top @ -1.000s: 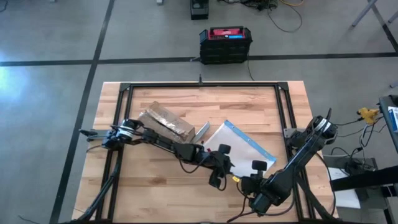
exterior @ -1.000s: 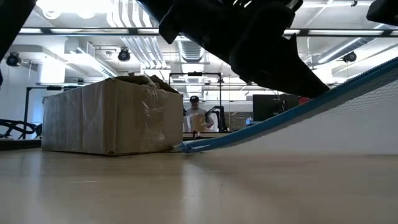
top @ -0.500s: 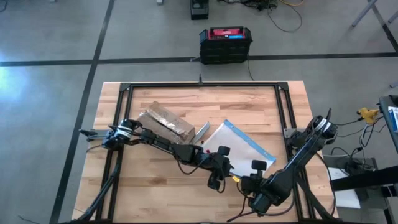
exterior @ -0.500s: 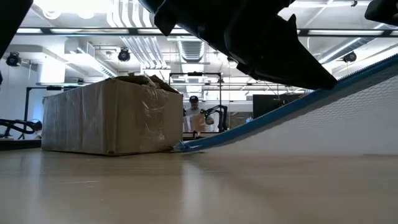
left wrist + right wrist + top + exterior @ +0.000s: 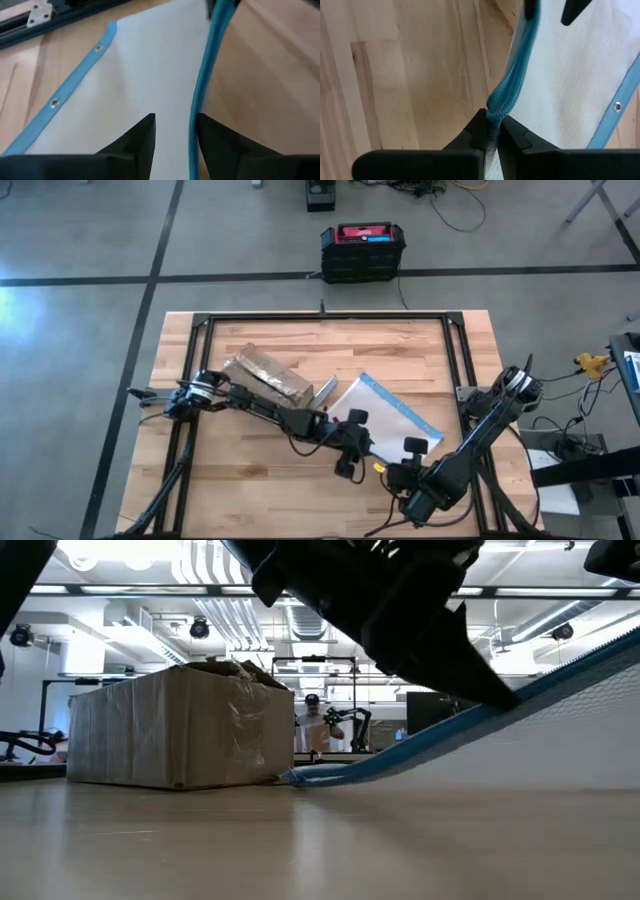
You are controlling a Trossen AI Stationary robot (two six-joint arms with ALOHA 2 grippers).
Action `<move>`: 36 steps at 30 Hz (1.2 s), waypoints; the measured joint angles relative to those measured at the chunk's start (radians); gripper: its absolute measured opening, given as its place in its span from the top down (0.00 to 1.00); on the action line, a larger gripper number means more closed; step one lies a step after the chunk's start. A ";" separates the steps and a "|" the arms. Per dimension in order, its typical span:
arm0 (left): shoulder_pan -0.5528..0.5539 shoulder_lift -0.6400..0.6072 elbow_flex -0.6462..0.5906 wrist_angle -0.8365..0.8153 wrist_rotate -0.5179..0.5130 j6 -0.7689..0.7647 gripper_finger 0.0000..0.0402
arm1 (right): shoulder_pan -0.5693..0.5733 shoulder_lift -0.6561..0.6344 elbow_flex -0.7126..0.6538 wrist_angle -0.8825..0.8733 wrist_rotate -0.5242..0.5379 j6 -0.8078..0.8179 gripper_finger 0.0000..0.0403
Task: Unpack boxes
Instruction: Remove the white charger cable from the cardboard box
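Cardboard box (image 5: 267,374) sits left of centre on the wooden surface (image 5: 250,480), flaps rumpled, taped; contents not visible. White pouch with blue edge (image 5: 385,415) lies just right of it. Right gripper (image 5: 490,131): jaws clamped on the pouch's bunched blue edge, near side. Left gripper (image 5: 174,131): jaws apart, straddling the same blue edge, arm stretched low across the surface.

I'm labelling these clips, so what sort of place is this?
Probably a robotics lab or workshop: a wooden workbench on a polished concrete floor with taped lines, exposed ceiling ducts, and a person at another robot arm behind.
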 joint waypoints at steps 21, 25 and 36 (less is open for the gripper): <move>0.055 -0.002 -0.019 -0.079 -0.020 0.075 0.70 | 0.000 0.000 0.000 0.000 -0.001 -0.014 0.98; 0.077 -0.003 -0.019 -0.100 -0.020 0.075 0.70 | 0.000 0.000 0.000 0.000 -0.001 -0.014 0.98; 0.082 -0.032 -0.019 -0.109 0.015 0.093 0.70 | 0.000 0.000 0.000 0.000 -0.003 -0.040 0.98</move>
